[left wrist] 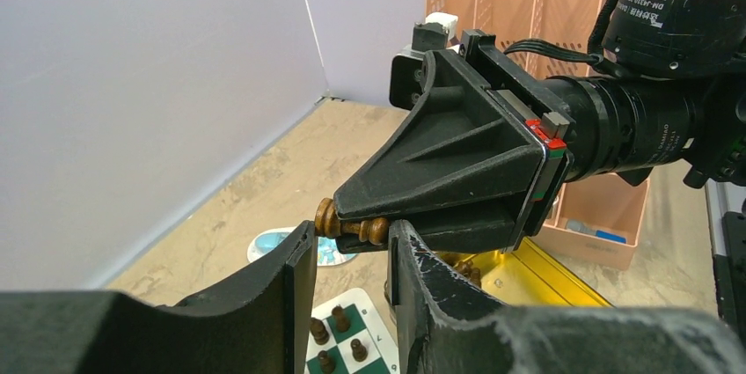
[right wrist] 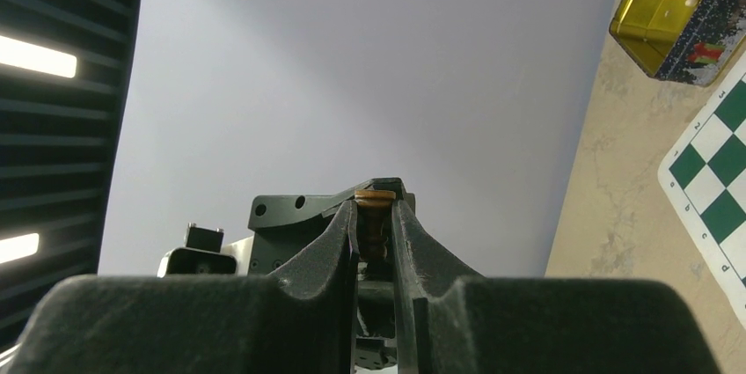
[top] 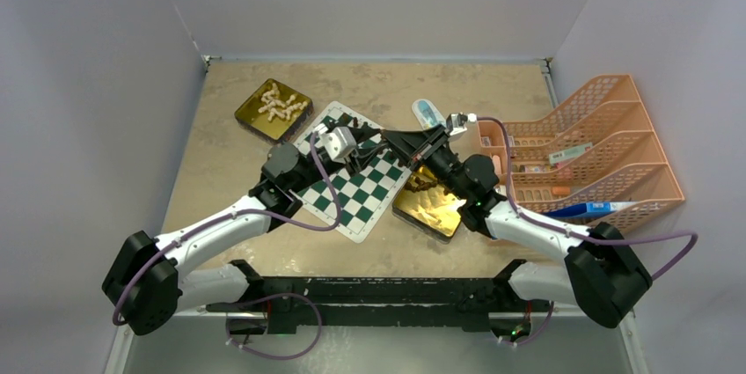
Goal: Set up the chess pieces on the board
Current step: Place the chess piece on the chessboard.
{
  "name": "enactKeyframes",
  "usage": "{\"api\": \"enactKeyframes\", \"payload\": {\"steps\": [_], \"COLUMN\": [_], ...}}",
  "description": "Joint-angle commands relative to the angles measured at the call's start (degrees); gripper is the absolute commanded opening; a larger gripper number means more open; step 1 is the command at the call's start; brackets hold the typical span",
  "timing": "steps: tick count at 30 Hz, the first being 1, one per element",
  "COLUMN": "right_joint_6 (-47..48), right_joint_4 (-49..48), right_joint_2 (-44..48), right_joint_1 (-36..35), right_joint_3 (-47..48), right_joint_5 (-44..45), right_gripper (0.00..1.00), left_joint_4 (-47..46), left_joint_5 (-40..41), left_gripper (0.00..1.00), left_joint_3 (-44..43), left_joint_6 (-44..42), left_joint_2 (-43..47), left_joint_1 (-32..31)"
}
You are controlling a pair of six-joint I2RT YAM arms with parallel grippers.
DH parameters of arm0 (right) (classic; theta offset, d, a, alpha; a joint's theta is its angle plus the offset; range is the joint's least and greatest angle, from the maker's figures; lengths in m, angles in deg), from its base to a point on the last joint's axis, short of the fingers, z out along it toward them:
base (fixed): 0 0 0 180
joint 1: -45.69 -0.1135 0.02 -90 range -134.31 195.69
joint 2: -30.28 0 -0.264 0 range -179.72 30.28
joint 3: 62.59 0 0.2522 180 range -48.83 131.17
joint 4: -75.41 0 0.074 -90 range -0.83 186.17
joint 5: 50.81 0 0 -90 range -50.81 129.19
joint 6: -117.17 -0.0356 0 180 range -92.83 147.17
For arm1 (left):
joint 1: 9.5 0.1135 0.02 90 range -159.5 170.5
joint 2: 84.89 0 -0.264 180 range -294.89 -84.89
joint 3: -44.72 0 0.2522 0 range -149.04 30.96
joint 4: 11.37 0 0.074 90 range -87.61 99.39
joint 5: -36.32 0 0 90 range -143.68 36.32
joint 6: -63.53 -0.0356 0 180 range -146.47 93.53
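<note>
Both grippers meet in the air over the far right edge of the board [top: 356, 202]. My right gripper [right wrist: 376, 207] is shut on a dark brown chess piece [left wrist: 356, 226], held lying sideways. My left gripper [left wrist: 352, 238] has a fingertip against each end of that same piece, at its base and at its head. Several dark brown pieces [left wrist: 339, 319] stand on the board's corner squares [left wrist: 371, 317] below. In the right wrist view the piece [right wrist: 376, 216] shows as a thin brown shape between the fingers, with the left gripper's body behind it.
A gold tin of cream-white pieces [top: 273, 110] sits at the far left of the board. A second gold tin [top: 428, 202] with dark pieces lies to the board's right, under the right arm. An orange tray rack [top: 589, 154] fills the right side. A blue-white packet [top: 428, 113] lies beyond.
</note>
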Motion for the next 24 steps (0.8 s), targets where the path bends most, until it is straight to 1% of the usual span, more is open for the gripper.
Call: {"api": "enactKeyframes", "payload": {"steps": [1, 3, 9, 12, 14, 18, 21, 24], "right_joint_6": [-0.12, -0.23, 0.88, 3.46, 5.19, 7.21, 7.52, 8.75], "right_joint_4": [-3.53, -3.67, -3.81, -4.49, -5.29, -4.55, -2.48, -0.42], "right_joint_2": [1.62, 1.71, 2.12, 1.58, 1.87, 4.19, 6.33, 8.4], "right_joint_1": [-0.46, -0.5, -0.5, -0.46, -0.46, -0.46, -0.37, -0.37], "right_joint_3": [-0.85, -1.08, -1.66, -2.16, -2.94, -4.52, -5.57, -5.94], "right_joint_5": [-1.31, -1.31, -1.83, -5.73, -7.21, -6.58, -5.51, -4.56], "right_gripper": [0.09, 0.09, 0.09, 0.12, 0.14, 0.21, 0.24, 0.31], "left_joint_4": [-1.4, -0.98, 1.39, 3.47, 6.93, 9.3, 9.95, 11.15], "left_joint_5": [0.57, 0.73, 1.07, -1.72, -3.29, -5.59, -6.18, -6.71], "left_gripper": [0.11, 0.09, 0.1, 0.08, 0.04, 0.0, 0.0, 0.0], "left_joint_3": [-1.6, -1.68, -1.49, -1.64, -2.21, -1.59, -0.82, -0.59], "left_joint_6": [0.58, 0.77, -0.13, -0.87, -1.14, -0.5, 0.16, 1.82], "left_joint_2": [0.69, 0.79, 1.77, 2.64, 3.31, 4.73, 5.0, 5.17], "left_joint_1": [-0.16, -0.19, -0.17, -0.18, -0.21, -0.21, -0.18, -0.14]}}
